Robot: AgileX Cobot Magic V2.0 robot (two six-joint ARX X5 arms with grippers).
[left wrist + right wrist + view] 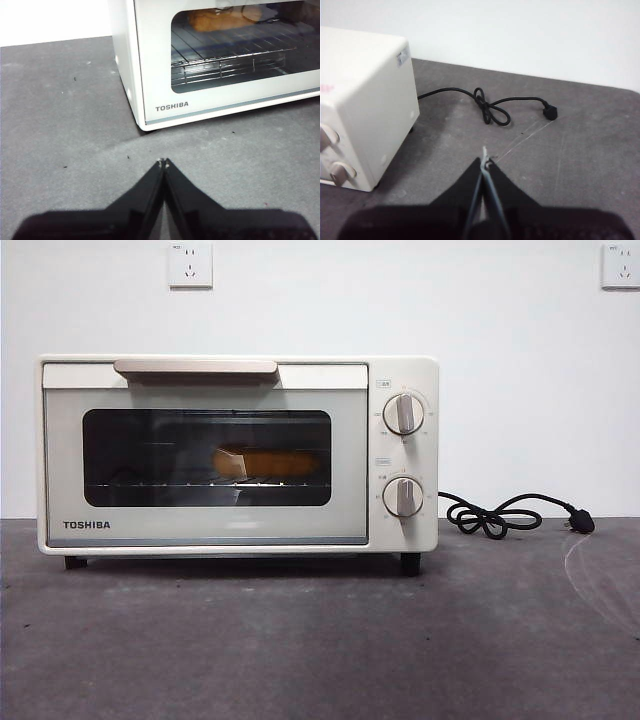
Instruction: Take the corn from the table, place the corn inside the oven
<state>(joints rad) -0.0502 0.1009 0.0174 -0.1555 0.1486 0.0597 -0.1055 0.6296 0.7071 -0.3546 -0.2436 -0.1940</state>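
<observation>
One glossy orange ridged corn cob on the wire rack inside one cream boxy oven, door closed, on the rough grey worktop; left gripper and right gripper jaws together, holding nothing.

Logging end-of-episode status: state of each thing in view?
oven: door shut, upright on the table
corn: inside the oven, lying on the wire rack, seen through the glass
cord: loosely knotted on the table, plug lying free, not in a socket
left pincer: shut, empty, over the table in front of the oven
right pincer: shut, empty, over the table beside the oven
</observation>
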